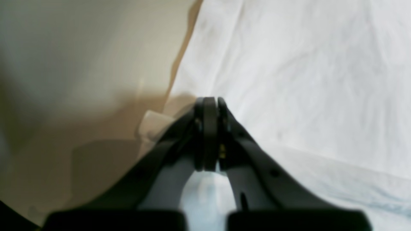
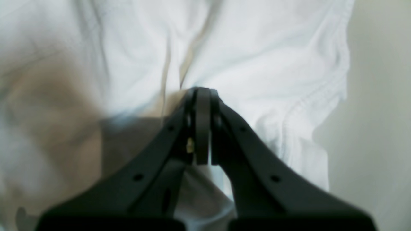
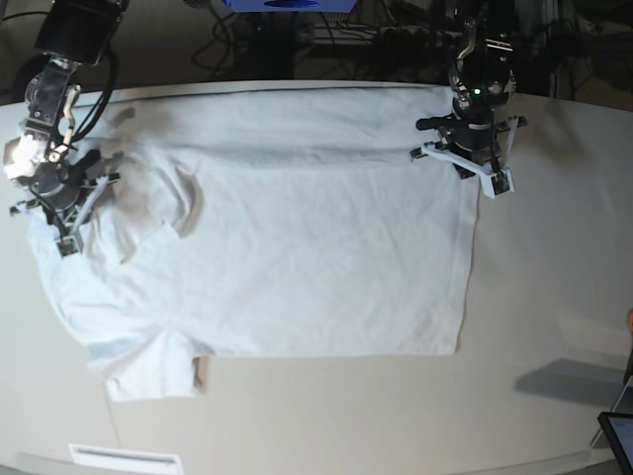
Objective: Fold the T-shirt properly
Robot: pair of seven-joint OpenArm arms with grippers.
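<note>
T-shirt [image 3: 297,247] spread flat across desk [image 3: 554,297], far half | left gripper [image 1: 208,101] clenched on hem corner near desk's far edge | right gripper [image 2: 202,91] clenched on cloth at sleeve end, opposite side

No text, label or number can be read anywhere.

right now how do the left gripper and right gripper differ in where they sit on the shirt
The left gripper is at the T-shirt's hem corner, where the cloth lies fairly flat. The right gripper is at the sleeve end, where the cloth is bunched and creased. In the left wrist view bare table lies beside the left gripper; in the right wrist view wrinkled cloth spreads past the right gripper. Both are shut, jaws pressed together, raised above the table.
</note>
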